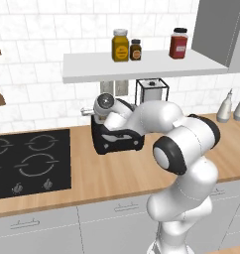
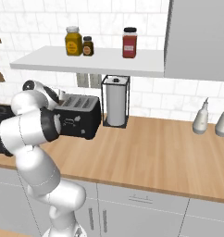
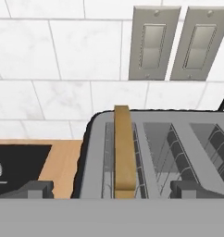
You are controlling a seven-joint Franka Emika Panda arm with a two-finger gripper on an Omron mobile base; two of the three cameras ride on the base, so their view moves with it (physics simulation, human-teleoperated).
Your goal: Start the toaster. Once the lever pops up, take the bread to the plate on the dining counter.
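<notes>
Right now the two-finger gripper [image 3: 112,189] hangs over the black boxy toaster with silvery slotted top [image 3: 155,152], jaws spread wide, holding nothing, one tip on each side of the leftmost slot. Thin tan bread slice [image 3: 124,150] stands upright in that slot. Toaster sits on the light wood counter [image 2: 146,148] by the black-framed paper towel holder [image 2: 116,102]. Shelf jar labels too small to read

Shelf [image 2: 63,62]: yellow jar [image 2: 73,41], small dark jar [image 2: 88,46], red jar [image 2: 129,43] | counter's back edge: paper towel holder [image 2: 115,107] | right end: two white bottles [image 2: 200,117] | left end: black cooktop [image 1: 30,162]
</notes>
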